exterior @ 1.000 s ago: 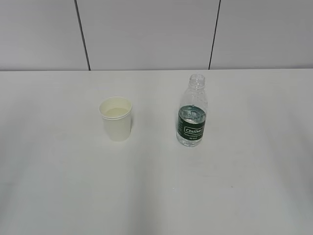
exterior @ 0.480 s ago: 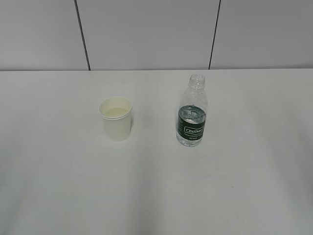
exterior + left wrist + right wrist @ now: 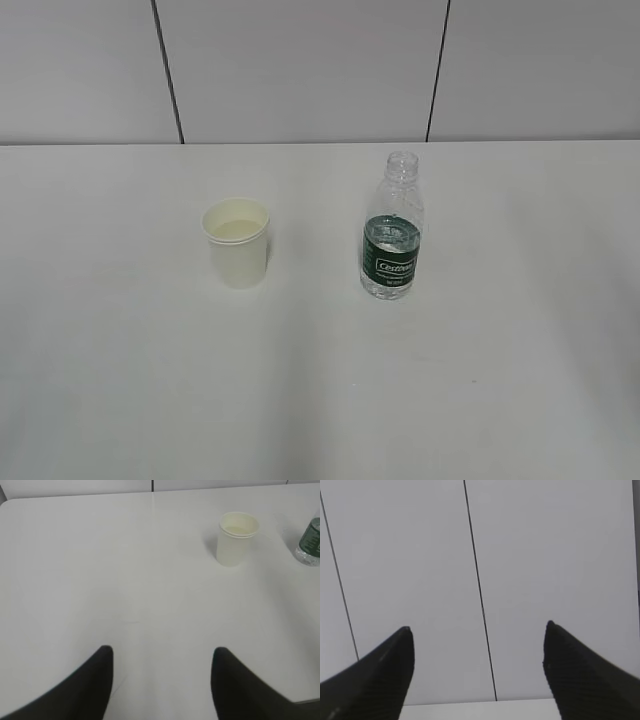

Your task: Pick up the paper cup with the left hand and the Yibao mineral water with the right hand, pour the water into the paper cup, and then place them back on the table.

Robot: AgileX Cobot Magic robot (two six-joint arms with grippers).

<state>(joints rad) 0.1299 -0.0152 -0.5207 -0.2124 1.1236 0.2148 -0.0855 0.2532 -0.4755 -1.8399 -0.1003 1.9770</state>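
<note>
White table (image 3: 120, 380), upright Yibao mineral water (image 3: 392, 235), mouth upward

There is one paper cup (image 3: 237, 243) on the table (image 3: 320, 400). There is one water bottle (image 3: 392, 230), to the right of the cup and apart from it. There is one table. Two black claws show, the left claw (image 3: 162, 655) and the right claw (image 3: 477, 630).

Cream-white paper cup (image 3: 237, 243) stands left of the clear Yibao mineral water (image 3: 393, 228), whose ribbed body carries a dark green band with white lettering; white table (image 3: 320, 400).
</note>
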